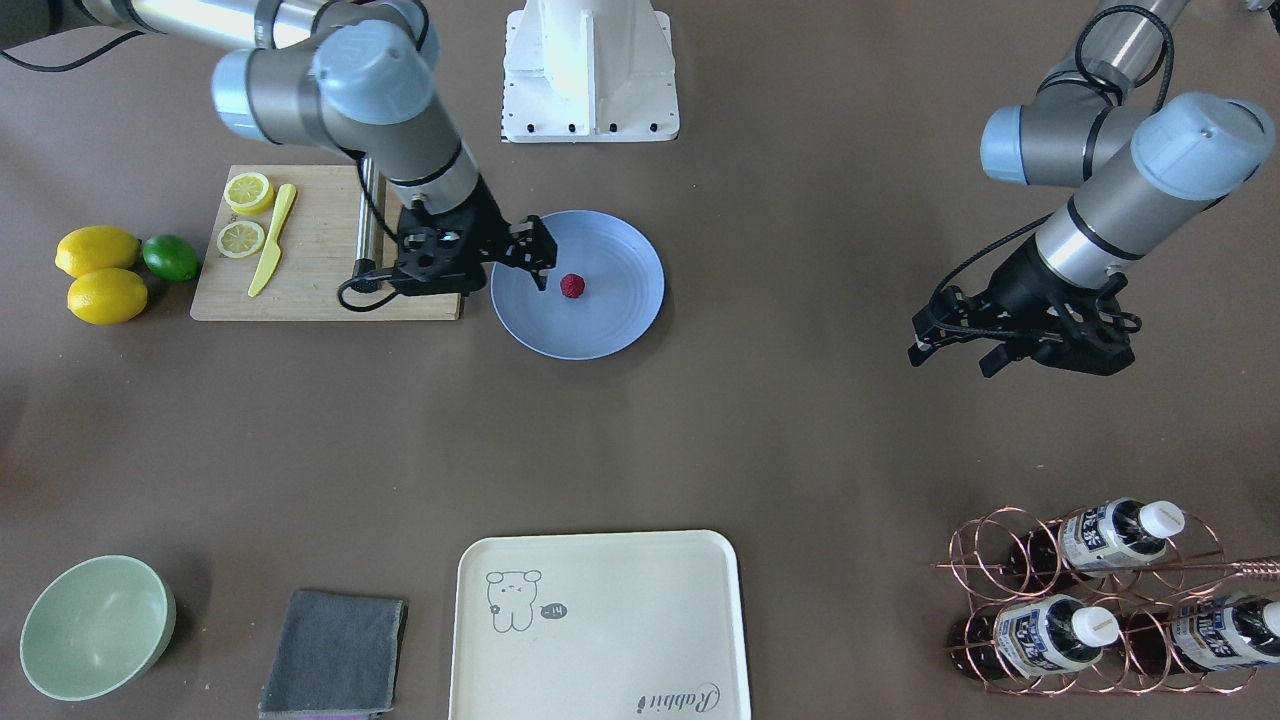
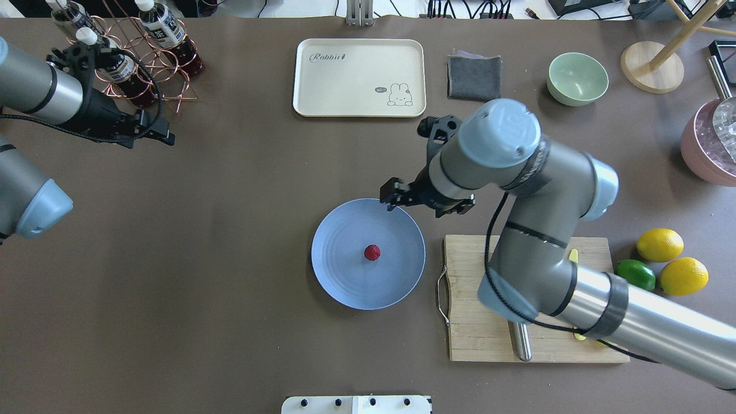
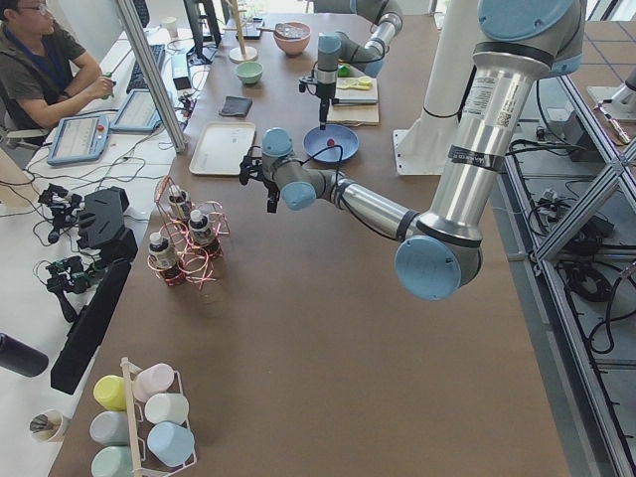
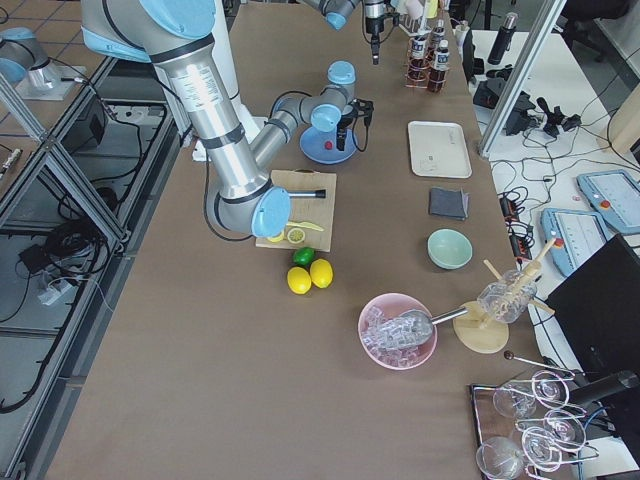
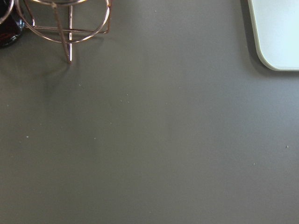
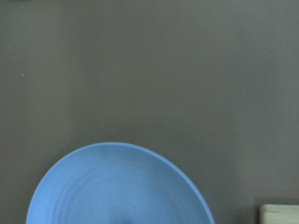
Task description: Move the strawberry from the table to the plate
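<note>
Where the berry is: the strawberry (image 1: 572, 286) sits on the plate (image 1: 622, 322), close to the middle. It is not on the bare table (image 1: 780, 430).
How the berry looks: tiny, dark red, bumpy and round like a little ball. I can see no long side and no leaf on it.
Right jaws: the right gripper (image 1: 541, 255) hangs over the plate's rim, on the side by the wooden board (image 1: 320, 290). Its two fingers stand apart and there is nothing between them.
Which way the berry lies: from the right gripper, the berry is just a little way in toward the middle of the plate, and lower down. They are not touching.
Left jaws: the left gripper (image 1: 952, 358) is far off on the other side of the table, over a bare spot. Its fingers look spread apart and hold nothing.
Nearer arm: the right one, by a lot.
How far along: I think the job looks done, since the berry lies on the plate with no fingers on it.
Next move: I guess the right arm only needs to lift away without bumping the plate.
</note>
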Motion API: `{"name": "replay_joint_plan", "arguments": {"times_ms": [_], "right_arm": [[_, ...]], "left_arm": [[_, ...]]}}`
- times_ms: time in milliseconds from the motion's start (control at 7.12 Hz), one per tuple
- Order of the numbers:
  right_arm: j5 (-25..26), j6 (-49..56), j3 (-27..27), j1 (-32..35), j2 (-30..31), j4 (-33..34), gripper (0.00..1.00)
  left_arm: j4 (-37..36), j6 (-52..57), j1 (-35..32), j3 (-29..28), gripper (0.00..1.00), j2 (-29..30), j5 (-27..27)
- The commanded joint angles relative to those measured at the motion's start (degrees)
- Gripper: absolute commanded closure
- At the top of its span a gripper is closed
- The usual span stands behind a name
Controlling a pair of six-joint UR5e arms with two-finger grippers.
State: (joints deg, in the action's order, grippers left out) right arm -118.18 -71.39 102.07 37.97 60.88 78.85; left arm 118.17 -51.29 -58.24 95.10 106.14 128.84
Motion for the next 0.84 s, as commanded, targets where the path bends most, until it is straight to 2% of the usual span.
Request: {"name": "replay_joint_plan", "arguments": {"times_ms": [0, 140, 281, 562, 702], "right_arm": [[-13.4, 17.9, 2.2, 16.6, 9.5, 0.2, 0.00], [-18.2, 28.1, 1.7, 23.5, 14.5, 0.3, 0.00], [-20.1, 37.6, 1.3, 29.7, 18.0, 3.5, 0.00], [-20.3, 66.2, -2.8, 44.4, 21.8, 17.9, 0.00], [-20.3, 76.3, -6.6, 49.6, 21.5, 22.8, 0.00]], "left_arm": [[-14.0, 16.7, -9.8, 0.8, 0.03, 0.2, 6.6], [-21.0, 25.8, -16.2, 1.3, 0.03, 0.0, 11.2], [-27.4, 34.9, -20.6, 2.4, 0.03, -1.4, 11.4], [-36.1, 50.4, -28.3, 2.0, 0.03, -3.7, 10.6], [-37.1, 55.7, -29.8, 0.4, 0.03, -3.9, 10.6]]}}
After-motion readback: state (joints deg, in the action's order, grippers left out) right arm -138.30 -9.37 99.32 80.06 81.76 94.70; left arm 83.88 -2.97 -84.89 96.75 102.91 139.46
